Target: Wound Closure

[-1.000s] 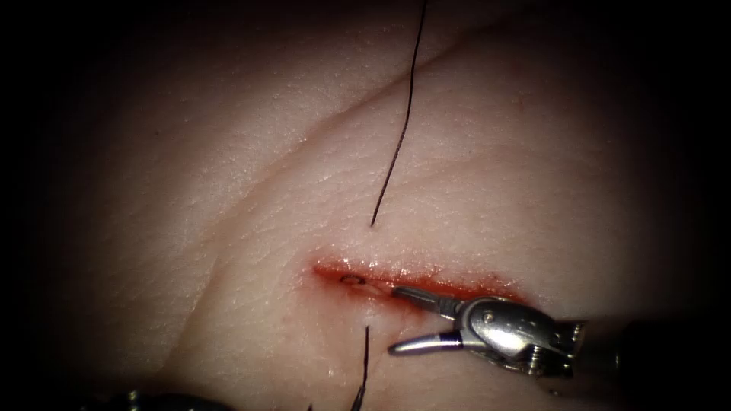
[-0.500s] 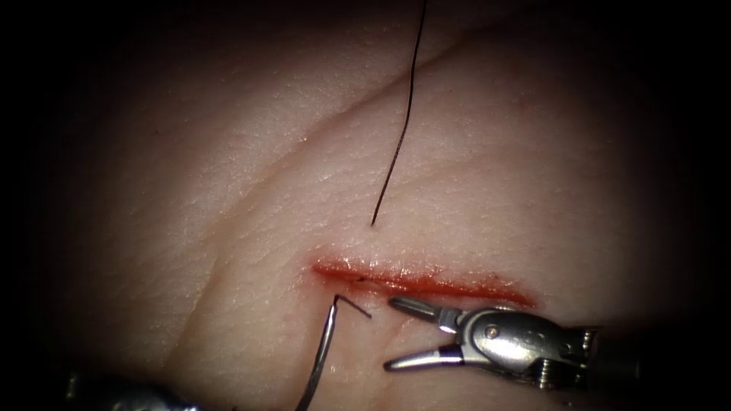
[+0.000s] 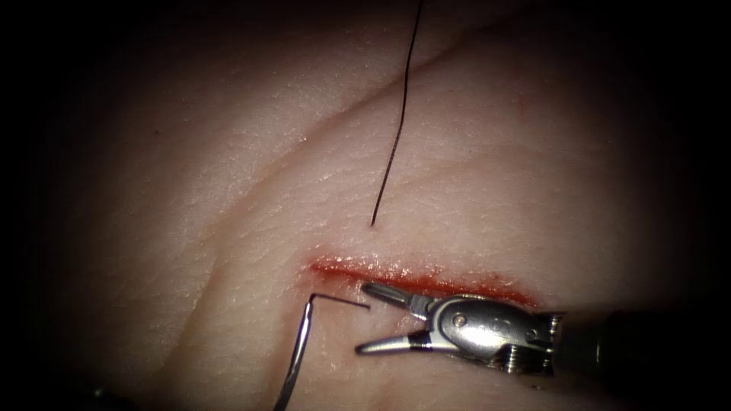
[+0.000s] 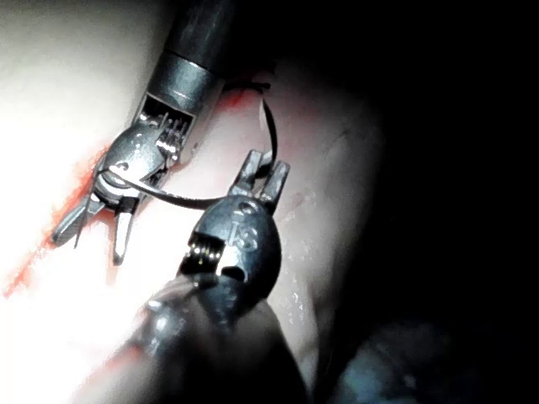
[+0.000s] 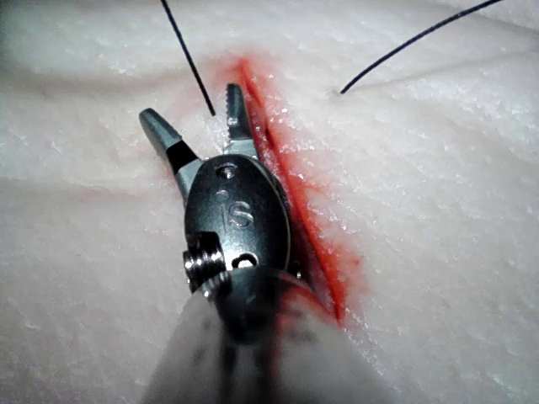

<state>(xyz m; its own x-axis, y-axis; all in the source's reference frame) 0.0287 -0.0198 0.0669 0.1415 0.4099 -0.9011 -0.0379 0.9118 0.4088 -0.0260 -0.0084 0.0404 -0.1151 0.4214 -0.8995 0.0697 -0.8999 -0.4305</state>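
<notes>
Pale tissue [image 3: 228,190] is lying under the light, and its cut [image 3: 419,278], wet with red fluid [image 5: 324,244], is running across the endoscope view. Near the cut's left end, the needle [image 3: 301,342] is standing free of the tissue, its thread running right toward the right tool [image 3: 365,320]. That tool's jaws are spread apart and gripping nothing. The left tool [image 4: 263,172] is clamping the needle somewhere along its curve. A loose thread [image 3: 396,129] is lying on the tissue above the cut.
</notes>
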